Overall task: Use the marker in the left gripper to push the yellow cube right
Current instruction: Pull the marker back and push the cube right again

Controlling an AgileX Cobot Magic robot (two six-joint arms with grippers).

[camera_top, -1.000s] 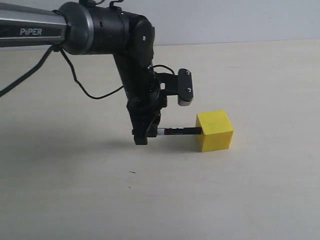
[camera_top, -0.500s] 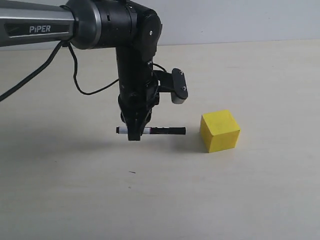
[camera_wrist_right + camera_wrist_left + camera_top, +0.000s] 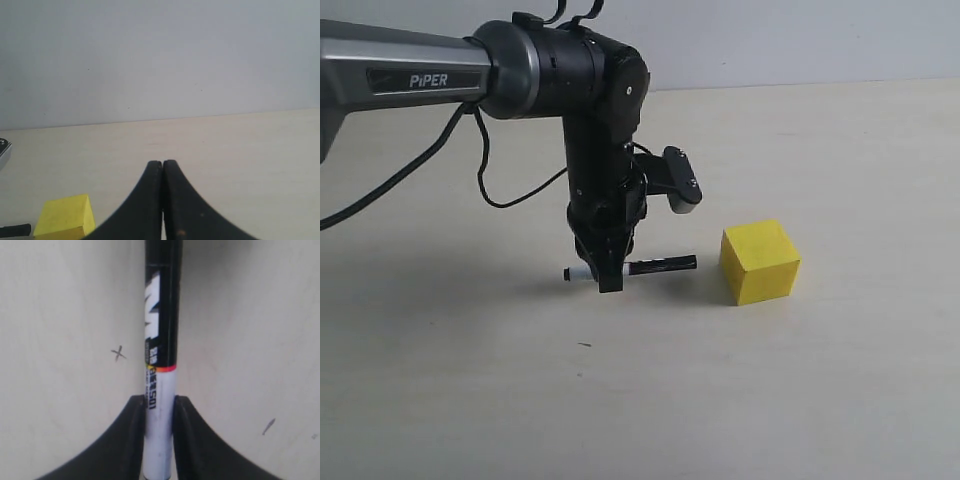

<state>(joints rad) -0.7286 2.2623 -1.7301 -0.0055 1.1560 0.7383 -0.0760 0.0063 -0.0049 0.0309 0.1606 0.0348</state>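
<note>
Just above a pale beige tabletop (image 3: 840, 400), a black jointed robot arm lettered "PIPER" (image 3: 560, 75) reaches down, its black left gripper (image 3: 610, 276) narrowed to a pen's width. The black right gripper (image 3: 162, 165) has its jaws pressed together, empty. A bright yellow solid cube (image 3: 760, 262) sits on the table, right of the left gripper. That gripper clamps a slim black-and-white marker (image 3: 655, 266) by its white barrel, nearly level, black end aimed at the cube, near but not touching.
</note>
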